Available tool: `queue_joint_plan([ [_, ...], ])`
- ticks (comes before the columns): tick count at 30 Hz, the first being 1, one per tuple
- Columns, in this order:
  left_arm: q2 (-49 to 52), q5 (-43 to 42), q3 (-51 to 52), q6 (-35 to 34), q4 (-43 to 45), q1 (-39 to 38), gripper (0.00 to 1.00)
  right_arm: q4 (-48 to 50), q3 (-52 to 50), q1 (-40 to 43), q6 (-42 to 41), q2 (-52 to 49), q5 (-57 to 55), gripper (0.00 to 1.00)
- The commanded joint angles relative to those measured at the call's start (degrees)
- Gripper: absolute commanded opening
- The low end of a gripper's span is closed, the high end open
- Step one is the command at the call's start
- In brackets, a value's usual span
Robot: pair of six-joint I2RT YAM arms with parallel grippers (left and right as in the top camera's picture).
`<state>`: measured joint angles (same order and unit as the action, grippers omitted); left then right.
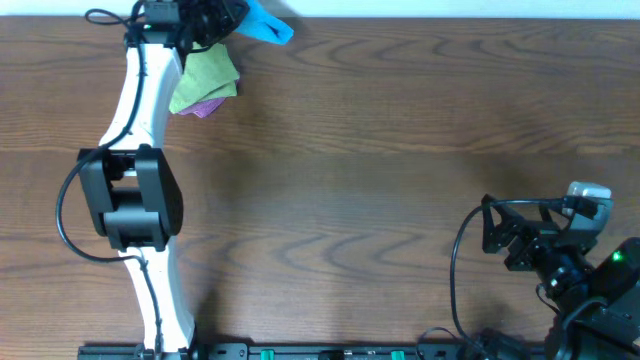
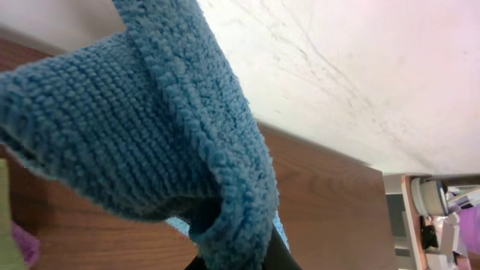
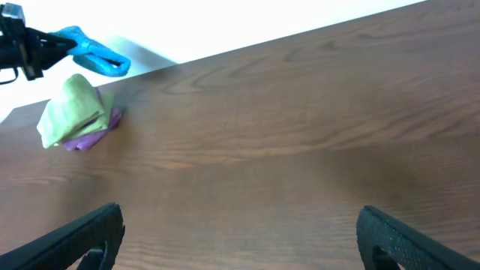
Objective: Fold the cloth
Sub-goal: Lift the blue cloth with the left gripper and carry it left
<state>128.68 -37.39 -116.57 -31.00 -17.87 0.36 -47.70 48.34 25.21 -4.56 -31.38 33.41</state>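
Left fingers: We see the left gripper [image 1: 215,22] pinching the cloth [image 1: 265,25]. In the left wrist view one dark finger [image 2: 279,259] shows at the bottom edge, with blue pile folded right over it.

The cloth: It bunches out from the left fingertips, away from the arm. It is sky-blue and lumpy, and the right wrist view shows it raised clear of the wood at the table's far edge.

Beside the left fingers: A light green cloth [image 1: 205,80] lies crumpled on the table [image 1: 400,150] just short of the fingertips, on the arm's base side. It sits apart from the held blue fabric.

Under the green: A purple cloth [image 1: 207,106] peeks out from beneath the green one, touching it, a little farther from the fingers.

Right fingers: We find the right gripper [image 3: 240,247] with its two dark fingers [image 3: 82,240] spread wide. Only bare wood lies between them.

Right fingers to the cloth: They are well apart, with the blue fabric across the table toward the opposite far corner.
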Motion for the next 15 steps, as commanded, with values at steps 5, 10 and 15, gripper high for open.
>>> queue_joint_plan([
  [5, -1.4, -3.4, -6.0, 1.5, -2.4, 2.4, 0.06, 0.1, -0.2, 0.5, -0.7, 0.2, -0.2, 0.99],
  [10, -1.4, -3.1, -9.6, 4.3, -7.8, 3.4, 0.06, 0.1, -0.2, 0.5, -0.7, 0.2, -0.2, 0.99],
  [15, -1.4, -2.7, -10.9, 5.8, -11.7, 4.7, 0.06, 0.1, -0.2, 0.5, -0.7, 0.2, -0.2, 0.99],
])
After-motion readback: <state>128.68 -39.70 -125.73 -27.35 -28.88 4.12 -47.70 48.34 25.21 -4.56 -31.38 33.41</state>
